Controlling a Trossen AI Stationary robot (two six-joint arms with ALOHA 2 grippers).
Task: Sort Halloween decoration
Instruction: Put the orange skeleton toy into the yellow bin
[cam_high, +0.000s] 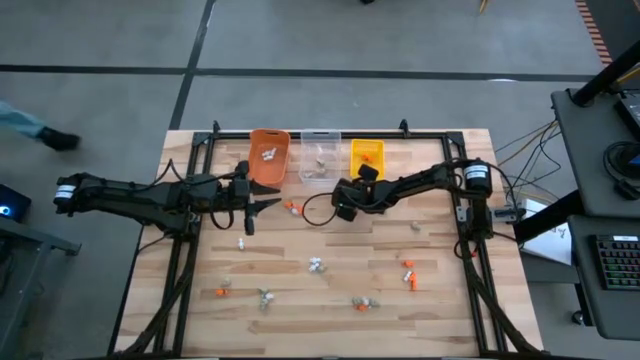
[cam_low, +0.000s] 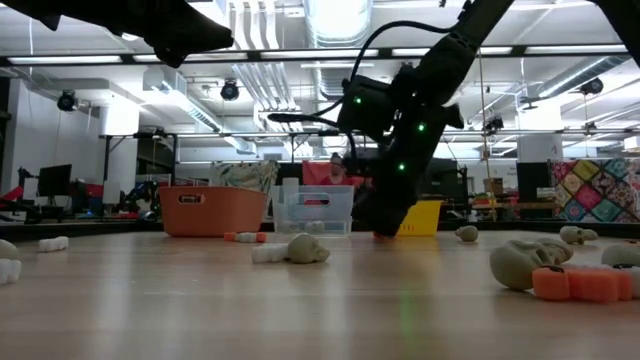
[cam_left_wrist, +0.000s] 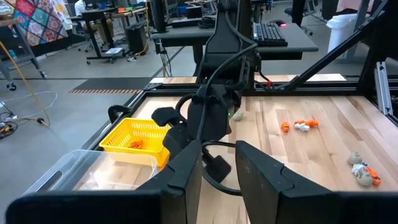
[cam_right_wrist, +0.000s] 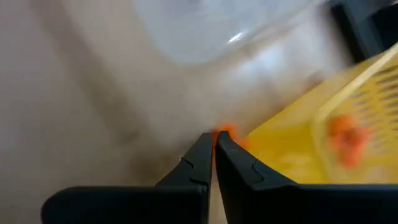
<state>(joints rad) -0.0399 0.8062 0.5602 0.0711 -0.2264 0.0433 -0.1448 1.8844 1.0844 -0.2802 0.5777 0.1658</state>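
At table centre, just at 7 o'clock of the yellow bin (cam_high: 367, 155): right gripper (cam_right_wrist: 214, 138) down low, fingers pinched tight on nothing, just short of a tiny orange trinket (cam_right_wrist: 224, 131). Off at 9 o'clock, below the orange bin (cam_high: 269, 155): left gripper (cam_high: 262, 206) hovering, fingers partly apart, nothing held. Scattered toward 6 o'clock across the table (cam_high: 330, 300): more trinkets (cam_high: 315, 265), orange, white and grey-tan.

Bright, even light falls from ceiling fixtures (cam_low: 338, 22), which glare white in the low view. The table (cam_high: 330, 245) shows only soft, faint shadows. The right wrist view is smeared with blur. In the low view, the nearest trinkets (cam_low: 570, 275) look soft.
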